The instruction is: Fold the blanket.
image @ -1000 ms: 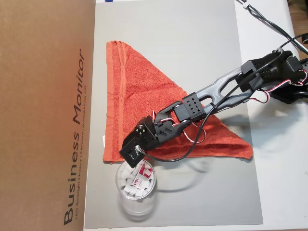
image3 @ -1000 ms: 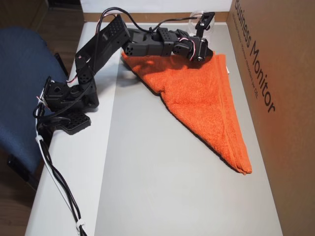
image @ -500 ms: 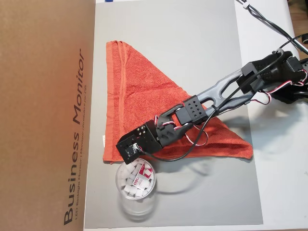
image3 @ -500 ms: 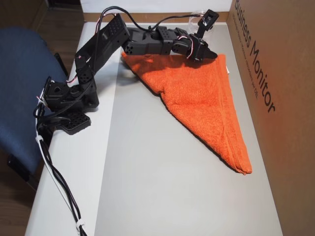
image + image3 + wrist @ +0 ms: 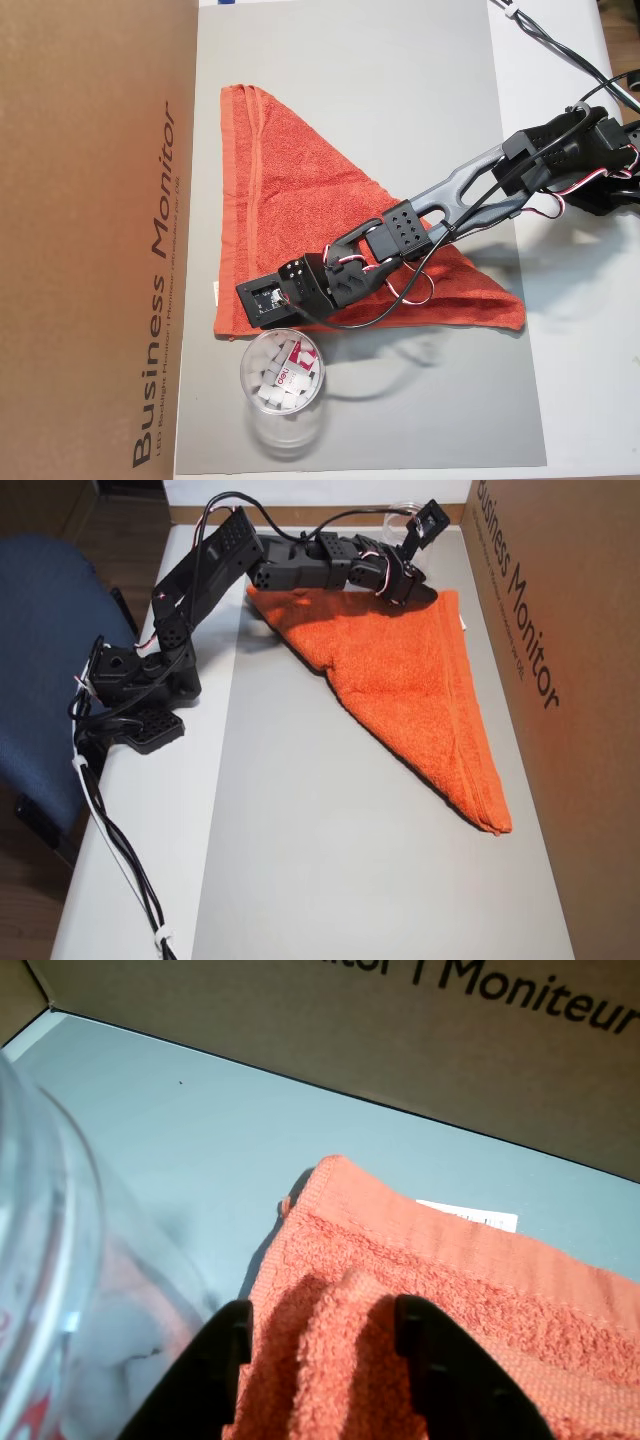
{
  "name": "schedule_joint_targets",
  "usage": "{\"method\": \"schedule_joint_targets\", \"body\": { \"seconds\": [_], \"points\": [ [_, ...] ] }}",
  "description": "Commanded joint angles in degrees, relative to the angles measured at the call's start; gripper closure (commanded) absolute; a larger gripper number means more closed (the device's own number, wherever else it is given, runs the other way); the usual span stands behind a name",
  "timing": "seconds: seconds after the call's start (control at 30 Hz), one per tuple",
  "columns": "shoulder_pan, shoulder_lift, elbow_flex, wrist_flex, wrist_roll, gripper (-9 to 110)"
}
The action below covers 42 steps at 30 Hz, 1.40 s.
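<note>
— Where's the blanket (image 5: 300, 215)?
— Folded into a triangle on the grey mat (image 5: 420, 100), corner at 7 o'clock.
— And the gripper (image 5: 325, 1360)?
— Partly open, fingers pinching a terry ridge near the plastic cup (image 5: 282, 385).

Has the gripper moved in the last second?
Yes. In an overhead view the gripper has turned in place beside the clear cup, over the blanket.

Lying flat on a white table (image 5: 140, 880): a grey mat (image 5: 330, 860). Standing along the mat's right edge in another view: a brown cardboard box (image 5: 580, 680). Sitting left: a blue chair (image 5: 40, 660), wooden floor (image 5: 25, 920) showing beneath.
</note>
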Motion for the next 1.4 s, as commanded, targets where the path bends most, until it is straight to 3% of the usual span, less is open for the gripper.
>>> {"method": "schedule_joint_targets", "body": {
  "seconds": [0.0, 0.3, 0.5, 0.83, 1.13, 1.37],
  "points": [
    [-0.9, 4.4, -0.4, -0.3, -1.6, 87],
    [0.4, 10.3, 3.1, -1.0, -23.2, 92],
    [0.6, 15.7, 5.7, -1.1, -30.0, 93],
    [3.6, 29.2, 13.7, -0.4, -29.3, 99],
    [6.4, 50.4, 35.2, -0.3, -29.1, 99],
    [6.5, 65.7, 51.9, -0.3, -22.2, 99]
  ]
}}
